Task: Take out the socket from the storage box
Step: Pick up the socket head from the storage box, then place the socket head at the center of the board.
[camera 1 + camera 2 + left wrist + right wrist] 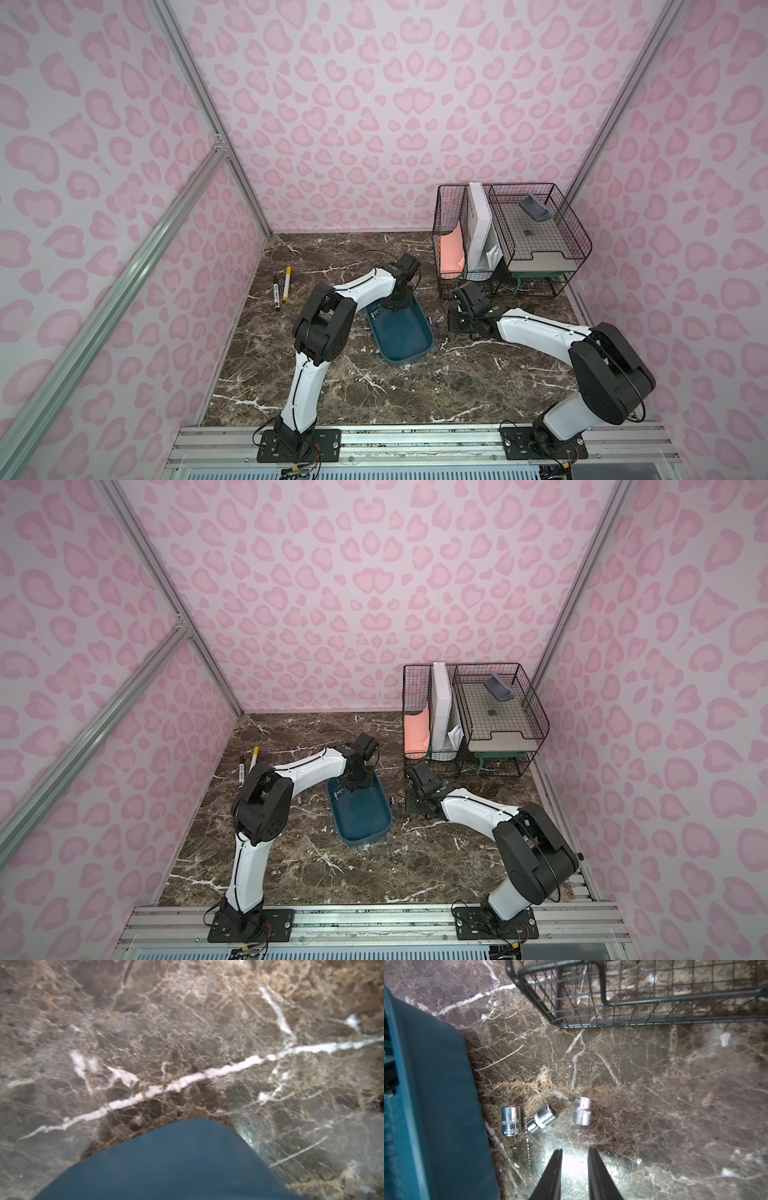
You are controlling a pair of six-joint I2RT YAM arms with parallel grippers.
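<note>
The storage box is a dark teal tray lying mid-table in both top views. My left gripper reaches down into its far end; its fingers are hidden under the wrist, so I cannot tell how they stand. A small pale glint lies on the box floor beside it, too small to name. The left wrist view is blurred and shows only marble and the box's wall. Three chrome sockets lie on the marble just right of the box. My right gripper hovers near them, slightly open and holding nothing.
A black wire-mesh rack stands at the back right, holding a white box, a pink folder and a grey item; its lower corner is close ahead of the right gripper. Two markers lie at the left.
</note>
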